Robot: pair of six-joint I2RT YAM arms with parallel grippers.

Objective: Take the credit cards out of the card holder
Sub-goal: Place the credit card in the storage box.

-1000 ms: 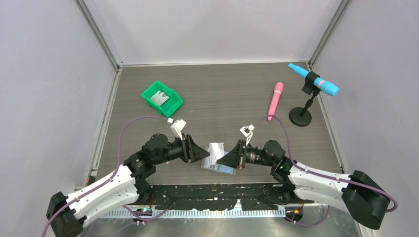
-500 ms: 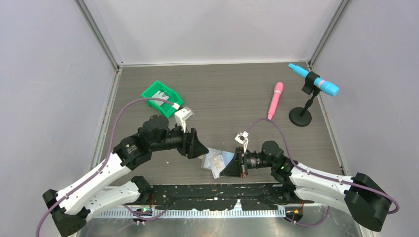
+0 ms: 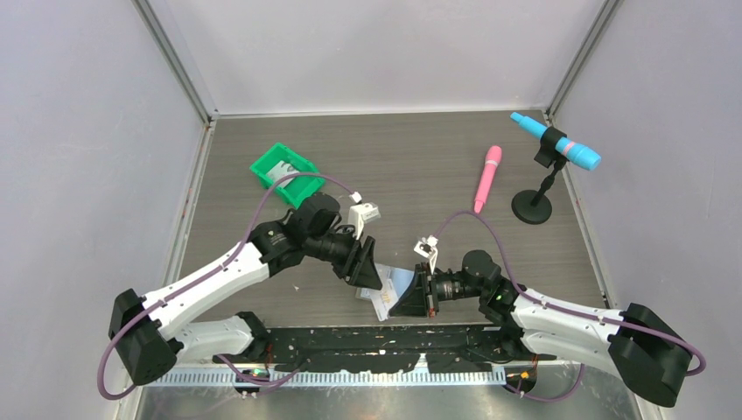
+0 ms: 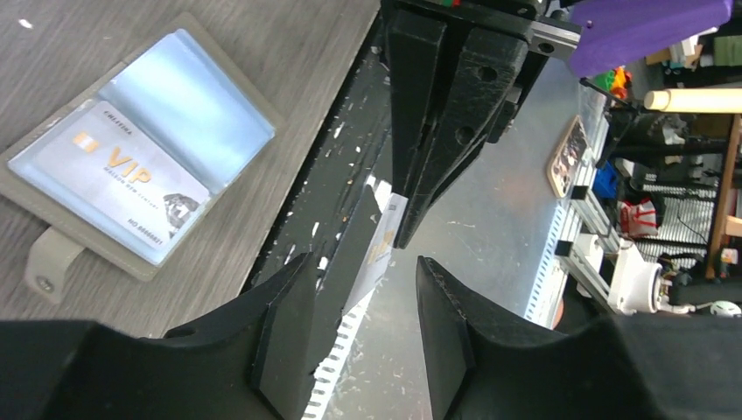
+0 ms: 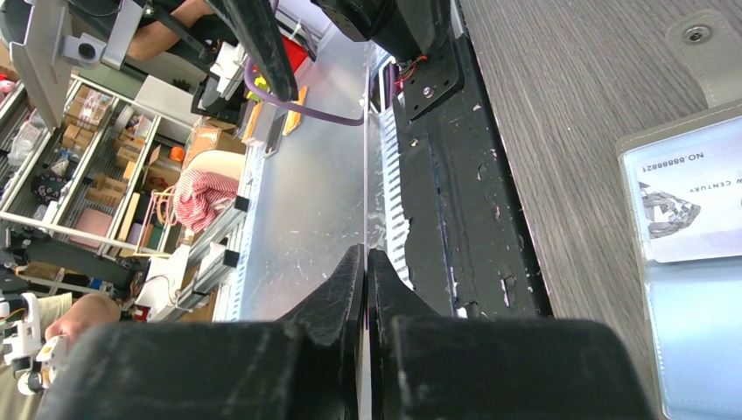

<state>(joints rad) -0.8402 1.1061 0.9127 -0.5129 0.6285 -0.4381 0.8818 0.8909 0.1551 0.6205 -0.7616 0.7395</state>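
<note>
The light-blue card holder (image 3: 398,282) lies open near the table's front edge, its grey tab (image 4: 45,262) sticking out. One pale "VIP" credit card (image 4: 122,179) sits in a pocket and also shows in the right wrist view (image 5: 691,210). My right gripper (image 3: 409,297) is shut on a second credit card, which is edge-on in its own view (image 5: 364,175). It holds the card above the table, near its front edge. My left gripper (image 4: 363,267) is open, its fingers on either side of that card's free end (image 4: 378,254). Another card lies in the green bin (image 3: 282,166).
A pink marker-like stick (image 3: 487,178) lies at the back right. A blue microphone (image 3: 556,142) sits on a black stand (image 3: 531,208) near the right wall. The black rail (image 4: 332,175) and metal shelf run along the front edge.
My right gripper pulled back toward the front edge with a card, leaving the holder open. My left arm swung right and brought its open fingers around that card.
</note>
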